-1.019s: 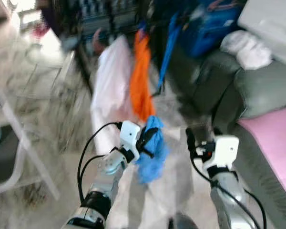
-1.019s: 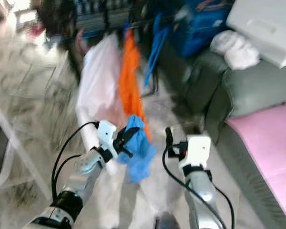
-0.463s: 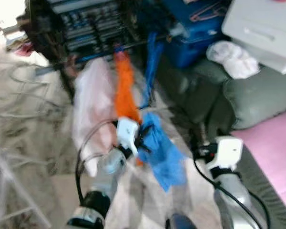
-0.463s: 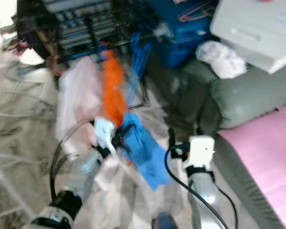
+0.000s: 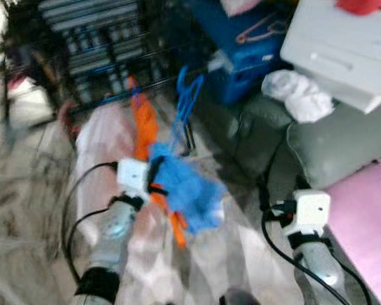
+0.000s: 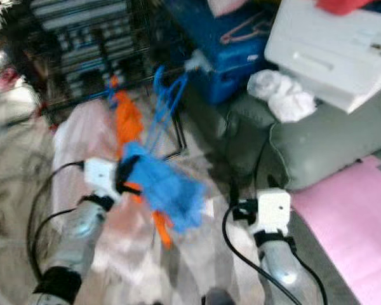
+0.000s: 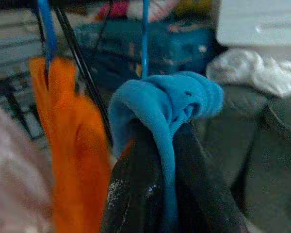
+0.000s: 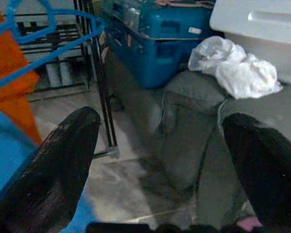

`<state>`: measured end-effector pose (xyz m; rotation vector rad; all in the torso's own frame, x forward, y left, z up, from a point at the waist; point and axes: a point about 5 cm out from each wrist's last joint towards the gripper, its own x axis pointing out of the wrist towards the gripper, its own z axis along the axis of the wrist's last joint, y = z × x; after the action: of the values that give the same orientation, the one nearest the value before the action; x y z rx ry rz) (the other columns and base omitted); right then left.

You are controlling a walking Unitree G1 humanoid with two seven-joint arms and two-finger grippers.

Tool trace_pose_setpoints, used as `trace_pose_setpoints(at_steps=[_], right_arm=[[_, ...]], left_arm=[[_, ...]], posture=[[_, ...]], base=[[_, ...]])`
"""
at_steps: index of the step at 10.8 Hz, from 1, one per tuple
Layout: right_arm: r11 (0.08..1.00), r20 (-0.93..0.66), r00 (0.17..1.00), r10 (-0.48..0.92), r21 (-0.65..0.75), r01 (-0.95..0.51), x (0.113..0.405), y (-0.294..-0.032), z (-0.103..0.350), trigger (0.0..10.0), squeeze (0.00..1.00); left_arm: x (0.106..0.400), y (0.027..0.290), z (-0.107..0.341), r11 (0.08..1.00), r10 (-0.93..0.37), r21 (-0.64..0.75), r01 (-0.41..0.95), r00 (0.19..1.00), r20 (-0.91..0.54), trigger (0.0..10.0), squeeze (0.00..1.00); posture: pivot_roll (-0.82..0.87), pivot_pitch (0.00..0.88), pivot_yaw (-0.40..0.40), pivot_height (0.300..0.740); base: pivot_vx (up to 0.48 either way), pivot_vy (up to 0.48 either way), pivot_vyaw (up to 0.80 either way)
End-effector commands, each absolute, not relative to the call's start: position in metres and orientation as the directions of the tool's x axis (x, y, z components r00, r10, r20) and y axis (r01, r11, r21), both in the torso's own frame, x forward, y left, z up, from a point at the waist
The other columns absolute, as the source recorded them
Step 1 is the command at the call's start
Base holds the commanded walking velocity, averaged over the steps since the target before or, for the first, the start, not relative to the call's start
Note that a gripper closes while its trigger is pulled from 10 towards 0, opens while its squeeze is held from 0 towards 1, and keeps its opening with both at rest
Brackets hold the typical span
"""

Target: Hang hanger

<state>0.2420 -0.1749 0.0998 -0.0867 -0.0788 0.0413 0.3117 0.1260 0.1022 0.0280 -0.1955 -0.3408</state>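
My left gripper [image 5: 156,179] is shut on a bunched blue cloth [image 5: 189,190] that rides on a thin blue hanger [image 5: 185,105]. It is raised in front of a dark clothes rail [image 5: 114,96], the hanger's top close to the bar. In the left wrist view the cloth [image 7: 165,104] wraps over both fingers [image 7: 138,184] and the hanger wire [image 7: 145,39] rises from it. An orange garment [image 5: 145,127] and a pale pink garment [image 5: 101,149] hang on the rail beside it. My right gripper [image 8: 160,119] is open and holds nothing, low on the right near the sofa.
A grey-green sofa [image 5: 330,140] with a white crumpled cloth [image 5: 295,95] and a pink cover [image 5: 368,210] stands on the right. Behind it are a blue case [image 5: 244,57] and a white bin [image 5: 343,44]. A black wire shelf [image 5: 95,44] stands behind the rail.
The whole view has shifted as the camera moved nearer the rack. My left gripper has lifted the blue cloth and hanger up towards the rail. The right gripper stays open.
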Motion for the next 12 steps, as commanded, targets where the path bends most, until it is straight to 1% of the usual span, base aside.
trace_pose_setpoints(at_steps=[1, 2, 5, 6, 8, 10, 11, 12], right_arm=[[0.995, 0.070, 0.997, 0.030, -0.094, -0.023, 0.242, -0.179, 0.101, 10.0, 0.00], [0.995, 0.070, 0.997, 0.037, -0.098, -0.030, 0.244, -0.178, 0.101, 10.0, 0.00], [0.993, 0.066, 0.996, 0.055, -0.105, -0.048, 0.245, -0.175, 0.101, 10.0, 0.00], [0.993, 0.064, 0.996, 0.056, -0.107, -0.049, 0.245, -0.175, 0.101, 10.0, 0.00], [0.993, 0.057, 0.997, 0.051, -0.108, -0.044, 0.245, -0.176, 0.099, 10.0, 0.00], [0.993, 0.049, 0.998, 0.051, -0.106, -0.045, 0.243, -0.175, 0.096, 10.0, 0.00], [0.993, 0.025, 0.998, 0.055, -0.101, -0.052, 0.238, -0.174, 0.090, 10.0, 0.00], [0.993, 0.004, 0.998, 0.061, -0.104, -0.060, 0.235, -0.174, 0.085, 10.0, 0.00]], left_arm=[[0.313, 0.126, 0.108, 0.953, -0.302, 0.068, 0.295, 0.930, 0.207, 10.0, 0.00], [0.312, 0.129, 0.107, 0.964, -0.262, 0.090, 0.248, 0.944, 0.200, 10.0, 0.00], [0.310, 0.128, 0.103, 0.963, -0.265, 0.092, 0.252, 0.949, 0.172, 10.0, 0.00], [0.306, 0.115, 0.104, 0.943, -0.328, 0.114, 0.311, 0.927, 0.182, 10.0, 0.00], [0.303, 0.108, 0.106, 0.931, -0.359, 0.145, 0.336, 0.914, 0.188, 10.0, 0.00], [0.297, 0.127, 0.092, 0.946, -0.306, 0.156, 0.285, 0.943, 0.129, 10.0, 0.00], [0.288, 0.147, 0.070, 0.959, -0.240, 0.164, 0.231, 0.970, 0.039, 10.0, 0.00], [0.281, 0.157, 0.058, 0.965, -0.197, 0.176, 0.195, 0.980, -0.004, 10.0, 0.00]], posture=[[-0.22, 0.160, 0.078, 0.740], [-0.22, 0.159, 0.073, 0.740], [-0.22, 0.161, 0.070, 0.740], [-0.22, 0.164, 0.070, 0.740], [-0.21, 0.167, 0.069, 0.740], [-0.20, 0.178, 0.068, 0.740], [-0.20, 0.182, 0.067, 0.740], [-0.19, 0.189, 0.061, 0.740]], base=[[0.000, 0.000, 0.00], [0.000, 0.000, 0.00], [0.000, 0.000, 0.00], [0.000, 0.000, 0.00], [0.000, 0.000, 0.00], [0.000, 0.000, 0.00], [0.000, 0.000, 0.00], [0.000, 0.000, 0.00]])
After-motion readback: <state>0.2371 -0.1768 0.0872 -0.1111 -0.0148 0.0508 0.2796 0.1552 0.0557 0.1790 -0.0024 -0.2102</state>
